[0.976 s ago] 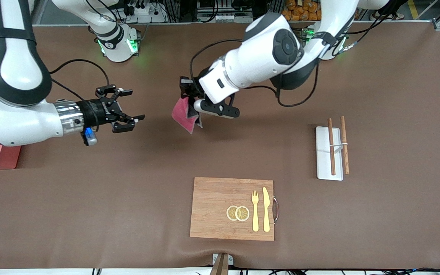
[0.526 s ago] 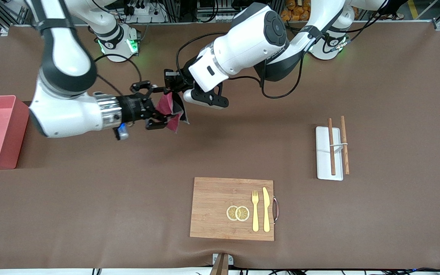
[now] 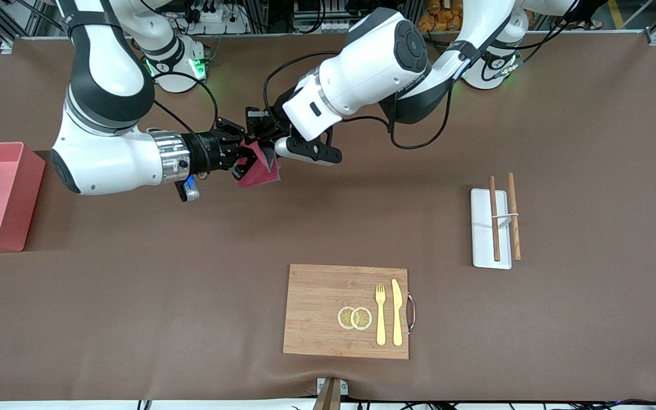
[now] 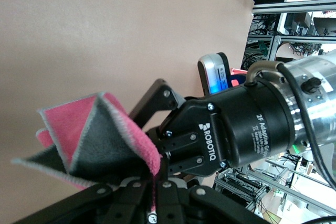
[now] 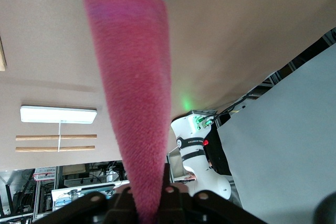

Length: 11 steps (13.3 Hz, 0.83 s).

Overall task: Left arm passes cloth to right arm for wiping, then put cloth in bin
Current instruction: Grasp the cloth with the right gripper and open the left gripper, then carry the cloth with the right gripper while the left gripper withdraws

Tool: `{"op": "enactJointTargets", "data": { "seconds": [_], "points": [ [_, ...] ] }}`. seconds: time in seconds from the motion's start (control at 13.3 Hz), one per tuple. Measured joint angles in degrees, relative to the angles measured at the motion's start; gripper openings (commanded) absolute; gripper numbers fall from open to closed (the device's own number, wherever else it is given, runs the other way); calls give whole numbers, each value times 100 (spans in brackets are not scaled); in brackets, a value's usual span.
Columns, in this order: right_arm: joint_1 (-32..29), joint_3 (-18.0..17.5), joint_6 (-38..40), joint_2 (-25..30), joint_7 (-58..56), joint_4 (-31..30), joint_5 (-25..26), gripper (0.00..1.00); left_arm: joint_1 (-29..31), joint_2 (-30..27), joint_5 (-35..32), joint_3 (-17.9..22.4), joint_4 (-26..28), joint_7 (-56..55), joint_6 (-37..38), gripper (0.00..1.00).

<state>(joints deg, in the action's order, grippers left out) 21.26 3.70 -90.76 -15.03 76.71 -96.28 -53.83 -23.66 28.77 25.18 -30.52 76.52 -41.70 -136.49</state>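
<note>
The crimson-pink cloth [image 3: 258, 171] hangs in the air over the bare table, between the two grippers. My left gripper [image 3: 253, 142] is shut on its upper edge; the left wrist view shows the cloth [image 4: 89, 140], pink with grey, pinched between my left gripper's [image 4: 156, 203] fingers. My right gripper [image 3: 241, 156] reaches in from the bin's end and is shut on the same cloth; it also shows in the left wrist view [image 4: 163, 148]. In the right wrist view the cloth [image 5: 134, 93] runs down between my right gripper's [image 5: 149, 203] fingers. The salmon-pink bin [image 3: 32, 191] stands at the right arm's end of the table.
A wooden board [image 3: 319, 302] with a gold fork [image 3: 380, 313], a gold knife [image 3: 397, 310] and lemon slices [image 3: 355, 318] lies nearer to the front camera. A white chopstick tray [image 3: 484, 242] with chopsticks [image 3: 494, 216] lies toward the left arm's end.
My right gripper has moved in from the bin's end to the cloth and closed on it. My left gripper has come toward it with the cloth and still holds it.
</note>
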Motion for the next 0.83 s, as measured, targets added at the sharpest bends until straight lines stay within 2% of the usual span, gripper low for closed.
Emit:
{"op": "enactJointTargets", "data": {
  "seconds": [0.23,0.38,0.6,0.83],
  "points": [
    [-18,27,-8,0,-168,-11,40,0,19,-8,-805,19,55,286,26,100],
    [-24,44,-60,0,-524,-24,365,0,89,-21,-958,26,133,287,98,100],
    [-30,55,-513,-76,-1234,-167,1256,0,661,-176,-982,39,136,374,766,100],
    [-25,49,-1542,-274,-2159,-712,1450,0,1362,-390,-1016,53,142,517,1520,100]
  ]
}}
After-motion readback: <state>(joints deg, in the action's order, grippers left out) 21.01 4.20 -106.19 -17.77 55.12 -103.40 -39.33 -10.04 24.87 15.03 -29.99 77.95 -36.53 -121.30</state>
